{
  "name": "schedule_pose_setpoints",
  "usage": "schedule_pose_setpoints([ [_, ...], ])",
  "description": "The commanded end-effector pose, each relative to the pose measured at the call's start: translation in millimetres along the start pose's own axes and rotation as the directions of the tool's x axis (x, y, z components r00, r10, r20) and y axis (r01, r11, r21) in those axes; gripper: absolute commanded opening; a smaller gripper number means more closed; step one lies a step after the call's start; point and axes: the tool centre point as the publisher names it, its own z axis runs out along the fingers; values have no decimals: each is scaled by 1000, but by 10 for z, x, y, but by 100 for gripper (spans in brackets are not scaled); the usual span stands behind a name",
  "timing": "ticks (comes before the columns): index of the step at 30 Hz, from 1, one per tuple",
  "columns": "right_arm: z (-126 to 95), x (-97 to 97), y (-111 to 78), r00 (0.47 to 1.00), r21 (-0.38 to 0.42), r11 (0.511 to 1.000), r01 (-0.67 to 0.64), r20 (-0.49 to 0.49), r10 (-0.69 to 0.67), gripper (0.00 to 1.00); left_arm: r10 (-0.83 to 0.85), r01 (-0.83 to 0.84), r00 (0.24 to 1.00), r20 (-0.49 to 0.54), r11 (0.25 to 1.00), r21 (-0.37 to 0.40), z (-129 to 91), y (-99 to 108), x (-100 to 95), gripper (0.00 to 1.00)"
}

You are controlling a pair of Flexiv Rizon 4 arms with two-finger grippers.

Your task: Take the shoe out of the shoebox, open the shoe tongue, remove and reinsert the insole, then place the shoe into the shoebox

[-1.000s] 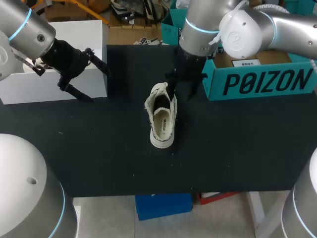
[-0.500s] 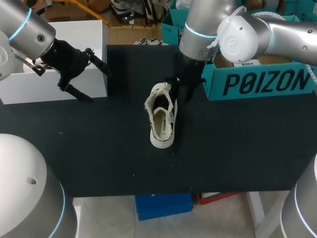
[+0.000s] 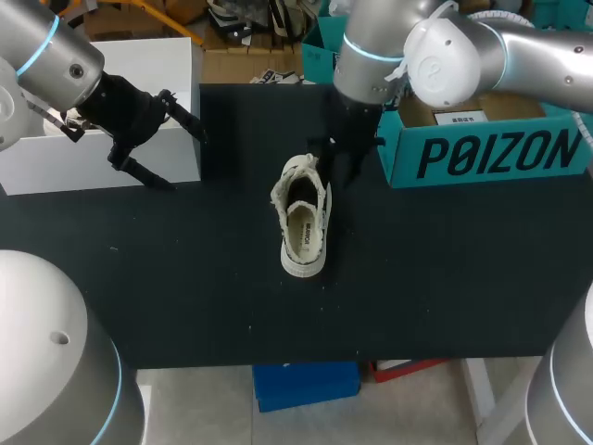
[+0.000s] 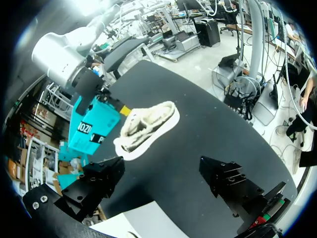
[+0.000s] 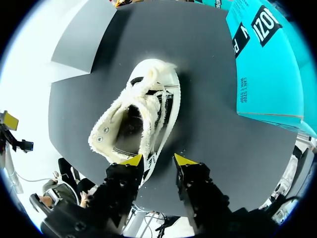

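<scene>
**Item: shoe (image 5: 141, 116), out of the shoebox (image 3: 486, 139), tongue-opening step (judged).**

Right pincer (image 5: 158, 159): yellow tips a narrow gap apart, gripping nothing; the shoe lies directly ahead of and below the tips, with its sole edge running in under them; the shoebox sits to one side of the pincer, near but apart from the shoe.

Left pincer (image 4: 163, 181): spread wide, holding nothing; the shoe is well ahead of it on the tabletop (image 3: 185, 278).

Handling advice: the pincer should probably come down with one tip inside the opening and the other outside the tongue; it should pinch fleece and tongue only, not laces; the pull is best made slowly and away from the opening; the shoe looks light and likely to slide or tip, so the idle left pincer could usefully brace it.

Appearance: low off-white sneaker, upright on its sole; shaggy cream fleece around the collar; dark interior; black-and-white banding along one side; metal eyelets; pale insole seated inside, seen in the head view.
</scene>
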Motion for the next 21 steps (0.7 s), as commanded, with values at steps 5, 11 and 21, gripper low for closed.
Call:
schedule_pose_setpoints([
  [5,-91,49,-13,1000,-2,1000,1,20,-1,34,2,-2,1000,0,1000,-3,-5,-6,12,100],
  [11,-36,107,-34,1000,3,1000,0,17,0,33,2,-2,1000,0,1000,-3,-5,-6,12,100],
  [21,63,218,-53,1000,14,1000,-1,3,1,32,2,-2,1000,0,1000,-3,-5,-6,12,100],
])
